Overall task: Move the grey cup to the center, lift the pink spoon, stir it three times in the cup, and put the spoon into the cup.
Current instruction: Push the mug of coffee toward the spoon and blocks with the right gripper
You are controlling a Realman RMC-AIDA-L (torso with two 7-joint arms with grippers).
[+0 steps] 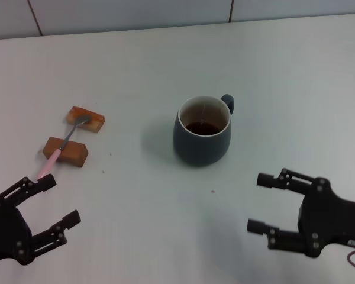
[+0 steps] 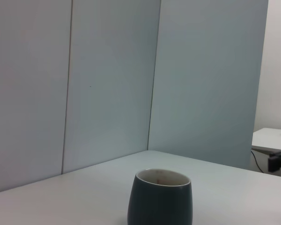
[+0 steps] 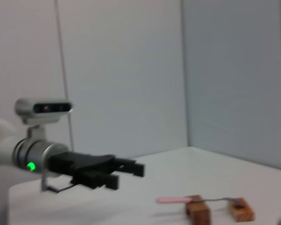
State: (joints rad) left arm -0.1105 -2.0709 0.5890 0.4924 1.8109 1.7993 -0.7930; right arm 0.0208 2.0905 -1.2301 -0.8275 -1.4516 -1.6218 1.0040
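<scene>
The grey cup (image 1: 202, 131) stands upright near the middle of the table, handle at its far right, dark liquid inside; it also shows in the left wrist view (image 2: 160, 198). The pink spoon (image 1: 64, 144) lies across two brown wooden blocks at the left, silver bowl on the far block, pink handle pointing toward me; it also shows in the right wrist view (image 3: 193, 200). My left gripper (image 1: 58, 200) is open and empty, low at the front left, just in front of the spoon's handle tip. My right gripper (image 1: 261, 202) is open and empty at the front right, in front of the cup.
Two brown wooden blocks (image 1: 85, 119) (image 1: 65, 151) carry the spoon at the left. The white table's (image 1: 165, 225) far edge meets pale wall panels. A dark cable shows at the bottom right corner.
</scene>
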